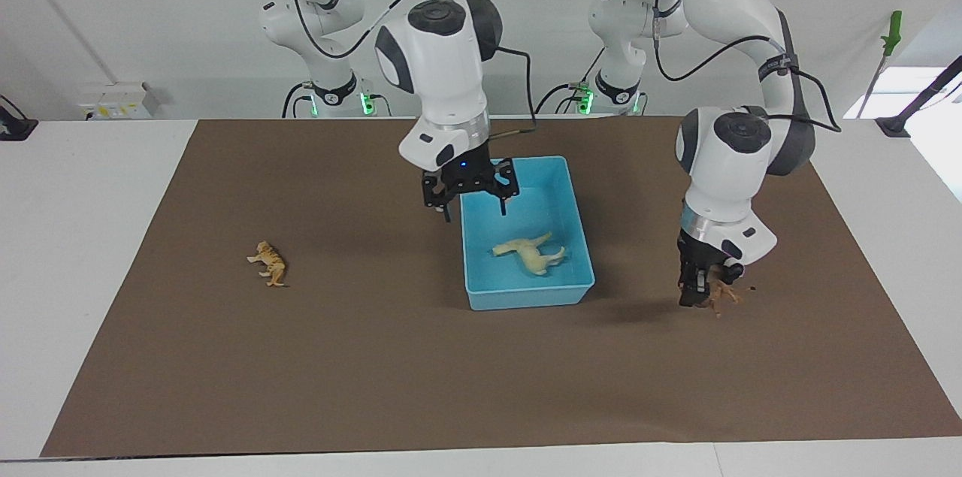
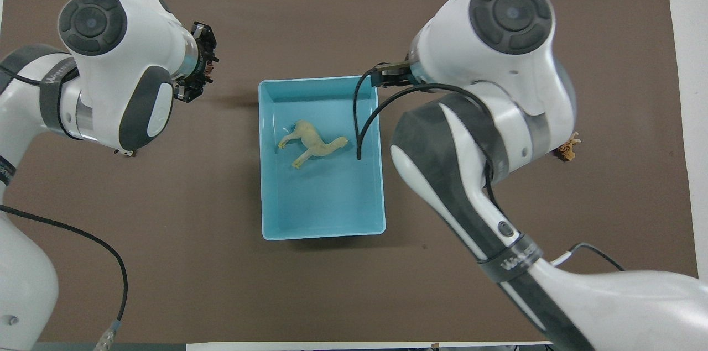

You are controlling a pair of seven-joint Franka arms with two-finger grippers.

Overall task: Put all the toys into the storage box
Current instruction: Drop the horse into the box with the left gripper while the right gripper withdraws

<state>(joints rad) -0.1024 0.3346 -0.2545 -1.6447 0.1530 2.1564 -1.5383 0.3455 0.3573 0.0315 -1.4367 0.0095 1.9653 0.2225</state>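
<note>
So far, one of the four toys is seen inside the storage box (image 1: 526, 293): the cream-yellow horse (image 1: 530, 252) lies on its side on the blue floor, toward the wall farther from the robots. The right hand (image 1: 470, 195) is raised over the box's rim at the end farther from the robots, its fingers spread wide and nothing held between them.

The brown lion (image 1: 725, 295) is gripped by the left hand (image 1: 695, 298), whose fingers are closed on it. It hangs some way above the brown mat (image 1: 376, 372), well apart from the box, toward the left arm's end of the surface. Its delivery is judged to be the step in hand, since a carry across to the box and a release are still needed.

The orange striped tiger (image 1: 269, 264) lies on its side on the mat toward the right arm's end of the surface, well apart from the box and untouched. In the overhead view only its tip is seen past the right arm.

The panda is not clearly made out; only a small sliver shows under the left arm in the overhead view, so its place cannot be told with confidence.

By this reading, one toy is stored, one is in hand, and two are left to be picked up.
</note>
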